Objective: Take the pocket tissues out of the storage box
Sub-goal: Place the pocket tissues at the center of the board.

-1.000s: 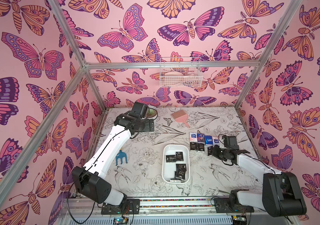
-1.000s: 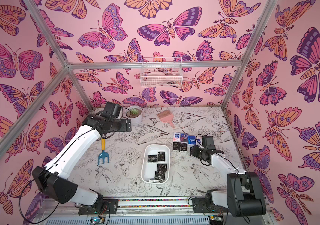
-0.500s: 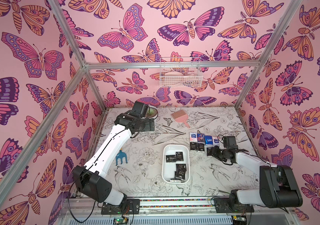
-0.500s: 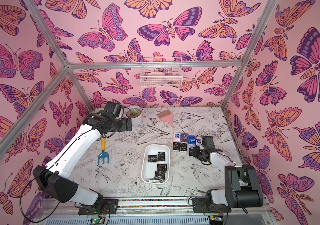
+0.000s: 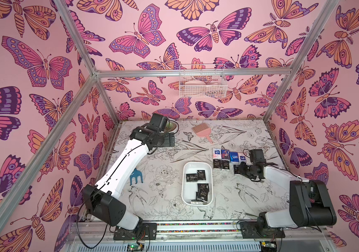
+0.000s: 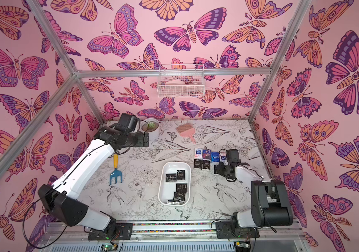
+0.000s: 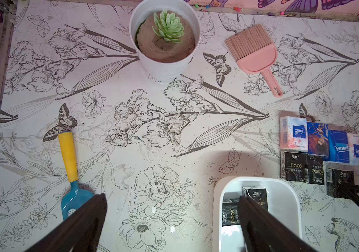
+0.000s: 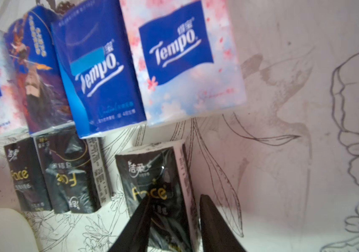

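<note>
A: Looking at your right claw [image 8: 175, 196], is it pinching something?
B: No. You see it spread over a black packet [image 8: 152, 174] on the tabletop [image 8: 283, 152]. Other pocket tissues [image 5: 202, 189] lie in the storage box [image 5: 192, 167]. Your left claw [image 7: 172, 197] is spread too.

In both top views we find bright, even light, the surface [image 5: 152, 196] sharp and the shadows under the arms faint. From the left wrist we see soft light, a pale shadow at the pot's [image 7: 165, 43] base, and the left fingers [image 7: 82, 227] dark and blurred. The right wrist view is dimmer and pink-tinted. There the packets [image 8: 100, 72] blur toward one side, and a small glint sits on a black one.
</note>
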